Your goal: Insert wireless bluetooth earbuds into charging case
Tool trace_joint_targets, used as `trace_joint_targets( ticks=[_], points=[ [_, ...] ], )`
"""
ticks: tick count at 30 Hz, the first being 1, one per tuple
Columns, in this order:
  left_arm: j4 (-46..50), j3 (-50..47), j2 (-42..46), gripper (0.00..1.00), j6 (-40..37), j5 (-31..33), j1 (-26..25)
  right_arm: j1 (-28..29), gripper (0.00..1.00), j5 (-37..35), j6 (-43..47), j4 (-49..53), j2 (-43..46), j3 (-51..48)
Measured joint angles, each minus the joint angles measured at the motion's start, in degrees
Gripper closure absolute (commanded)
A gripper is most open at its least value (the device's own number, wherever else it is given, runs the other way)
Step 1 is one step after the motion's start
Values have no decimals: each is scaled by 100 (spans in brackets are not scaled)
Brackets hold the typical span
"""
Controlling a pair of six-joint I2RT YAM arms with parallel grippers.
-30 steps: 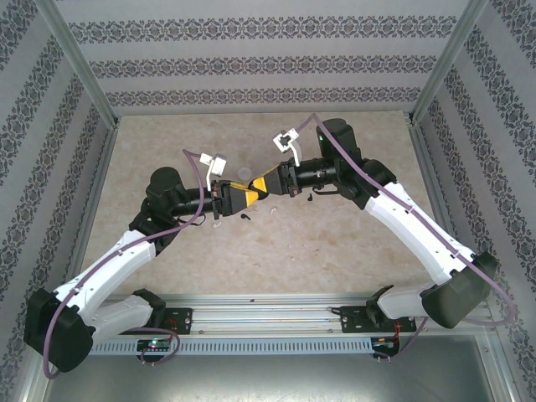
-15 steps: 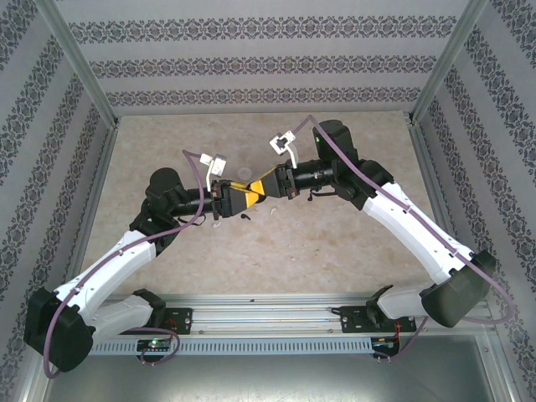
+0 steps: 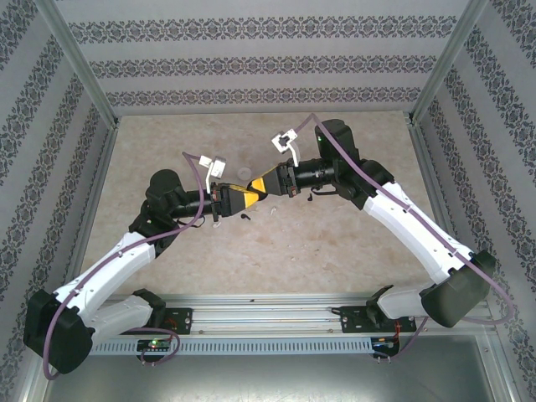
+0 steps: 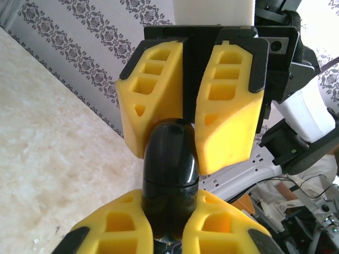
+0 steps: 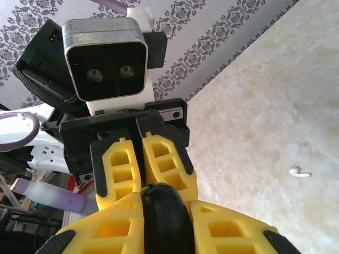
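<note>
Two-ended mid-air hold | left gripper [image 3: 242, 199] and right gripper [image 3: 265, 186] each clamped on one end of charging case [image 4: 169, 174], its long axis running between them | white earbud [image 5: 299, 172] lies on table [image 5: 265, 90] below.

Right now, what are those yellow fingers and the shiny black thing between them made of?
The yellow fingers look like matte, slightly soft plastic or rubber: the surface is dull, with moulded hollow pockets. I can't tell which. The black charging case looks like hard glossy plastic: bright reflections sit on its rounded shell, and a thin seam rings it.
</note>
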State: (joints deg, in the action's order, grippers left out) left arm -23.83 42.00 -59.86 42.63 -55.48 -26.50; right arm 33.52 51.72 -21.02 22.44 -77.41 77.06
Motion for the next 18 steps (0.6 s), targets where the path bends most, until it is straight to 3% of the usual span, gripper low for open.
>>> trace_joint_targets(
  ticks=[18],
  points=[
    [-372,-960,813,100,-570,315,0,-210,62,459,-286,-31,-369,-160]
  ],
)
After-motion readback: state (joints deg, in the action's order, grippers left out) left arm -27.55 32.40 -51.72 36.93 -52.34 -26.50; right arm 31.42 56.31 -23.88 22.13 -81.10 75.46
